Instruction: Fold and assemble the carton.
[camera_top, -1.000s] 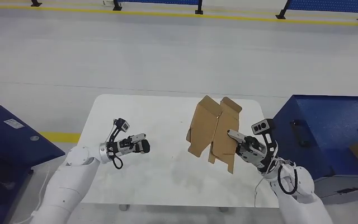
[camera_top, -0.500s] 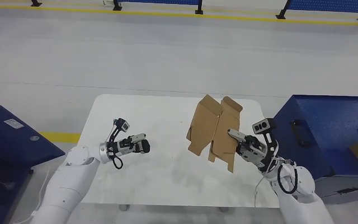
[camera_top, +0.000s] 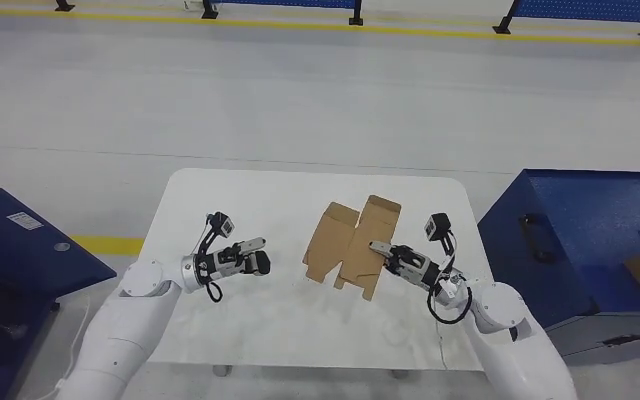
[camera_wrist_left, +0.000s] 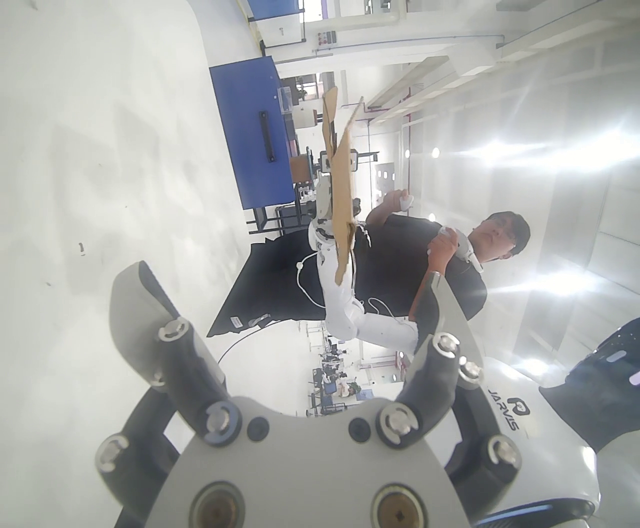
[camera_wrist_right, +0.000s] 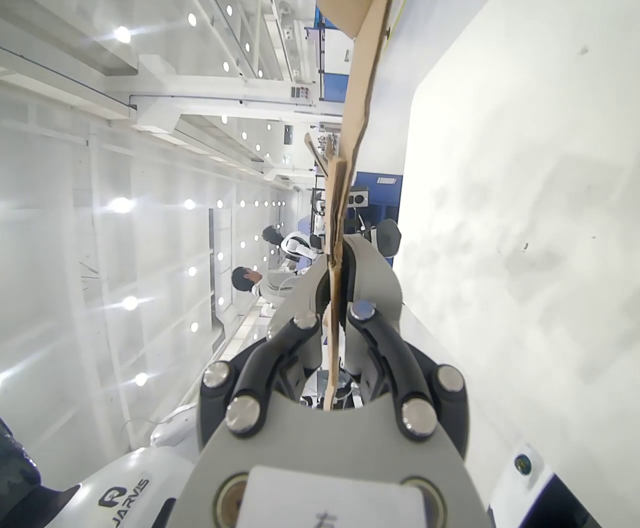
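Observation:
A flat brown carton (camera_top: 350, 244) hangs well above the right half of the white table (camera_top: 250, 200), its flaps spread out. My right gripper (camera_top: 381, 249) is shut on the carton's near right edge; in the right wrist view the cardboard (camera_wrist_right: 350, 150) runs edge-on between the two fingers (camera_wrist_right: 372, 280). My left gripper (camera_top: 253, 258) stands open over the table's left half, a short way from the carton, with nothing between its fingers (camera_wrist_left: 145, 300). The left wrist view shows the carton (camera_wrist_left: 340, 165) edge-on, farther off.
Blue cabinets stand beside the table at right (camera_top: 570, 250) and at left (camera_top: 35, 250). A yellow line (camera_top: 105, 244) runs on the grey floor by the table's left edge. Bare table top shows between the left gripper and the carton.
The right arm has moved left and lowered the carton, turning it a little. The left arm has stayed where it was.

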